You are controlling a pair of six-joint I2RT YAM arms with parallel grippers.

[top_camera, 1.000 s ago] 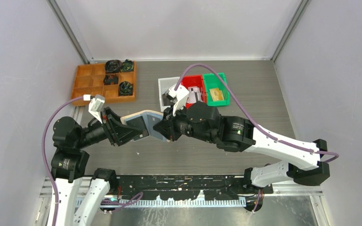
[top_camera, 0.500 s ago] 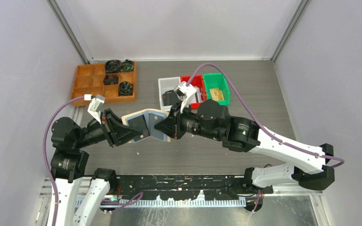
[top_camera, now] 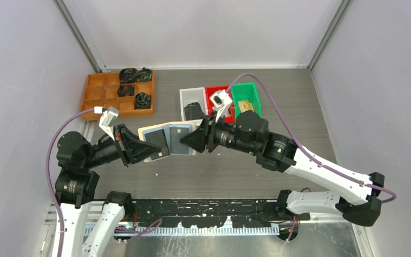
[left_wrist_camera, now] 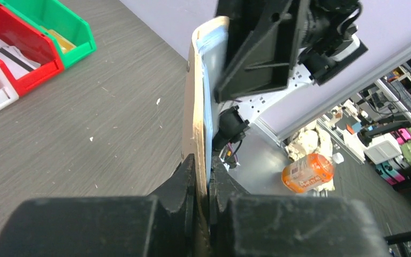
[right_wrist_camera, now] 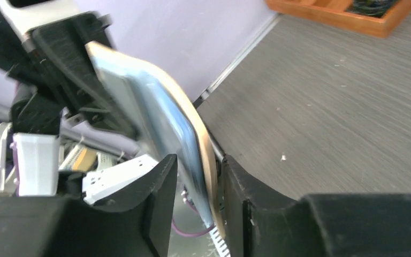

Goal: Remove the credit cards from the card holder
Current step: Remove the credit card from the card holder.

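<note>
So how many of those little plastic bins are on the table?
3, in a row toward the back of the table: white bin left, red bin middle, partly behind the right wrist camera, green bin right. None seems hidden.

Bright, even light; soft shadows; blurry wrist-view foregrounds.

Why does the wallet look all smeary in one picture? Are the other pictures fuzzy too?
Right wrist view: the card holder looks smeared, and the table is blurred too. Left wrist view: the holder's edge is sharp; only the close black fingers look soft. Top view: sharp, evenly lit, no glare.
</note>
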